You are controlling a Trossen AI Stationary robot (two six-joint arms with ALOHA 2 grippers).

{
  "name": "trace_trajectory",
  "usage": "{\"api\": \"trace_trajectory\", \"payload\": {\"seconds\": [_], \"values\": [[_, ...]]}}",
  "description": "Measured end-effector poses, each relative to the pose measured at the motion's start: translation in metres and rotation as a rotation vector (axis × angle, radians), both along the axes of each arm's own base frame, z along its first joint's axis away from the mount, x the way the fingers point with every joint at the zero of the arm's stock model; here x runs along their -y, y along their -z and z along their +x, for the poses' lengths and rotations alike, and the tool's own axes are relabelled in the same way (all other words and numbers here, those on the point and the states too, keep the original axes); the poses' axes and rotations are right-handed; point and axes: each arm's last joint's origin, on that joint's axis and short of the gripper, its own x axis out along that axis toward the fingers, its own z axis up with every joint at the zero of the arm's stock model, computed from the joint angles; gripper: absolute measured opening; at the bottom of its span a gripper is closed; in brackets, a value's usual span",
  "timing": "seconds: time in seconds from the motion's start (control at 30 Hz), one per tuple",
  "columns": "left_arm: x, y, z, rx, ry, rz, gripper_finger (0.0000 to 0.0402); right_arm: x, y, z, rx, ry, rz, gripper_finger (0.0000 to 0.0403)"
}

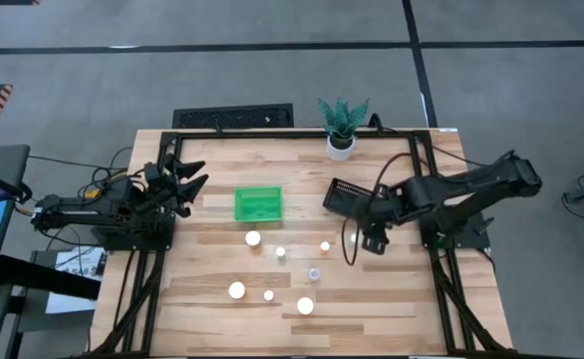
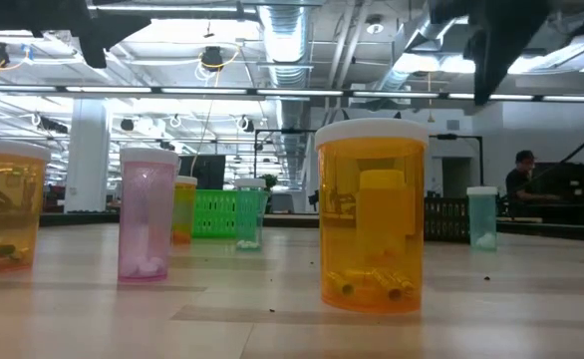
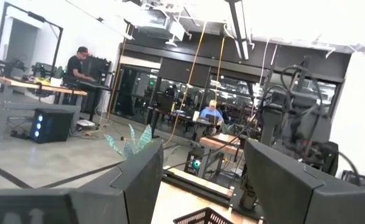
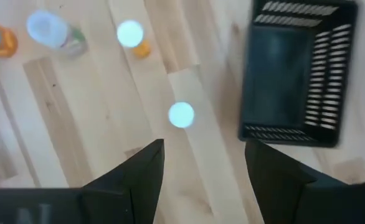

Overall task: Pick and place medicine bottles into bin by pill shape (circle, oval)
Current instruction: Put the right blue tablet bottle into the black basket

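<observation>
- The bottles [image 1: 253,238] stand upright and apart on the bare wood in the middle of the table [image 1: 212,319]; none lies in the green bin [image 1: 259,203] or the black bin [image 1: 348,195] yet.
- They are likely light, stiff plastic with smooth, rather slippery walls; the wide orange one [image 2: 372,214] shows only a few pills at its bottom.
- Best hold is probably across the round body just under the white cap, coming straight down; a bump from the side could tip one.
- The right gripper [image 4: 202,163] hangs above the table between the bottles and the black bin, fingers apart, empty.
- The left gripper [image 3: 202,182] waits at the table's left edge, fingers apart, empty.
</observation>
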Motion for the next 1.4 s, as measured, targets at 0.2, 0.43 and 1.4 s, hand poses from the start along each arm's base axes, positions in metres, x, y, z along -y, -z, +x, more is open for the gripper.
{"api": "trace_trajectory", "payload": {"seconds": [0.2,0.43,1.4], "values": [[0.000,0.001,0.000,-0.005,0.001,-0.007,0.0220,-0.007,0.037,0.017,-0.021,-0.093,0.039,0.0232],[0.000,0.001,0.000,-0.012,0.001,-0.008,0.0220,-0.010,0.065,0.032,-0.130,-0.167,0.008,0.0232],[0.000,0.003,0.001,-0.037,-0.005,0.016,0.0220,0.004,0.086,0.039,-0.108,-0.255,0.026,0.0232]]}}
